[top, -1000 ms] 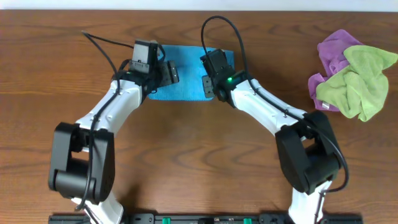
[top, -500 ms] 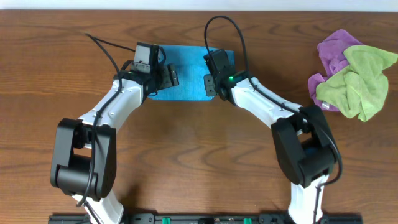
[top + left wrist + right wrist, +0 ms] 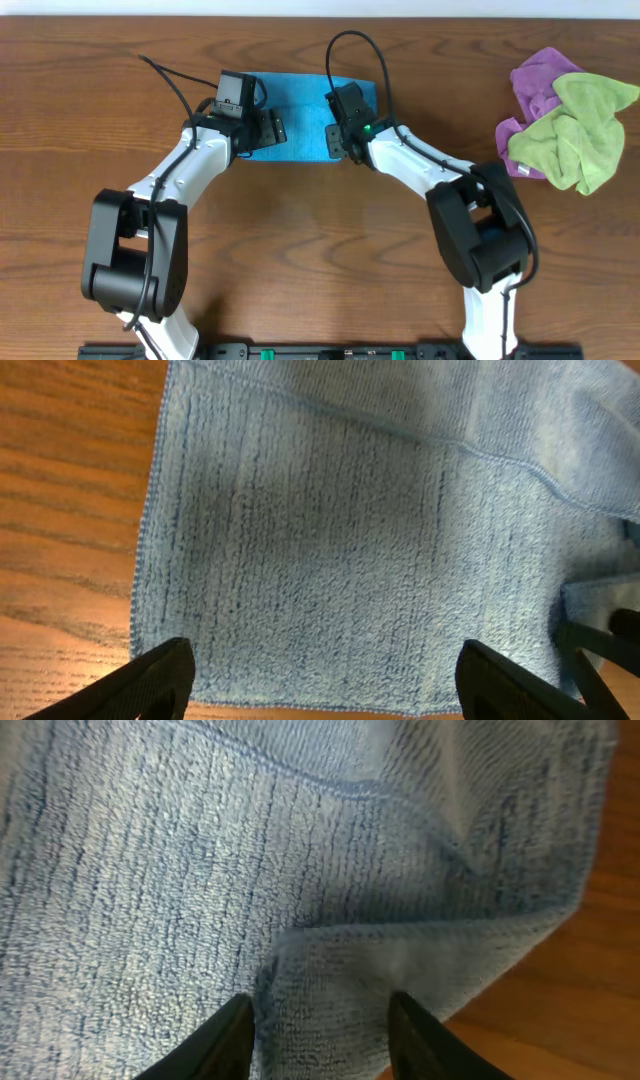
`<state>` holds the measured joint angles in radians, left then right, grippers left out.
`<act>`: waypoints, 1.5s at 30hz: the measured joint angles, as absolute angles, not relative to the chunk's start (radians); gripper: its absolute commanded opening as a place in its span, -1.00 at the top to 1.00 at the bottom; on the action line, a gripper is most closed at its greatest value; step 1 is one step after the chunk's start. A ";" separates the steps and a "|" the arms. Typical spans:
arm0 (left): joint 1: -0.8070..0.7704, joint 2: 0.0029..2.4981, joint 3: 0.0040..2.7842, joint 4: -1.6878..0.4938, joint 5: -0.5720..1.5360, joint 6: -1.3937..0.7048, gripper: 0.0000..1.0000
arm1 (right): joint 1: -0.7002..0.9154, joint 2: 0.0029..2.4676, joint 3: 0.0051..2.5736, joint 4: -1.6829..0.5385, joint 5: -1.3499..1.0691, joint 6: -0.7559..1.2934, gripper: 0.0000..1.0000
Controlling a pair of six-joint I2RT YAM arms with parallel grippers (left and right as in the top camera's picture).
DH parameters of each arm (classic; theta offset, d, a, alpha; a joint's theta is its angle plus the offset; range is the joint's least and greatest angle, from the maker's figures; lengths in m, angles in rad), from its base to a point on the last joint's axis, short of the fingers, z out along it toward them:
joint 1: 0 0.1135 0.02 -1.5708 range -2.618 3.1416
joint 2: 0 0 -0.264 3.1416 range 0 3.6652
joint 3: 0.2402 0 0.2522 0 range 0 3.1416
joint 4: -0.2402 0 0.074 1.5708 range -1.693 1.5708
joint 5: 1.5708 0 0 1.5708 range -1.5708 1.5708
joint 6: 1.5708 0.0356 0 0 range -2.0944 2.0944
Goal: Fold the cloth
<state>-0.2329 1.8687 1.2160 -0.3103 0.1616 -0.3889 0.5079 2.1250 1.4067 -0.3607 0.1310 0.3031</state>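
A blue cloth (image 3: 297, 118) lies folded on the wooden table at the back centre. My left gripper (image 3: 262, 128) is open over its left part; in the left wrist view the cloth (image 3: 330, 550) fills the frame and the jaws (image 3: 325, 680) stand wide apart above its near edge. My right gripper (image 3: 335, 138) is over the cloth's right part. In the right wrist view its jaws (image 3: 322, 1035) are partly open on either side of a folded-over flap of the cloth (image 3: 400, 965), at the cloth's right edge.
A crumpled purple cloth (image 3: 535, 90) and a green cloth (image 3: 575, 135) lie in a heap at the right of the table. Black cables run from both wrists back along the arms.
Both grippers have moved a little lower over the blue cloth. The cloth itself looks much the same.
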 measured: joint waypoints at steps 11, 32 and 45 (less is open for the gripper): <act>-0.233 1.870 1.216 -0.329 0.162 -0.389 -0.68 | 0.506 2.131 1.408 -0.382 0.134 0.307 0.97; -0.236 1.870 1.216 -0.334 0.181 -0.393 -0.69 | 0.525 2.041 1.409 -0.765 0.147 0.577 0.39; -0.285 1.870 1.216 -0.335 0.182 -0.393 -0.68 | 0.537 2.041 1.409 -0.982 0.228 0.745 0.54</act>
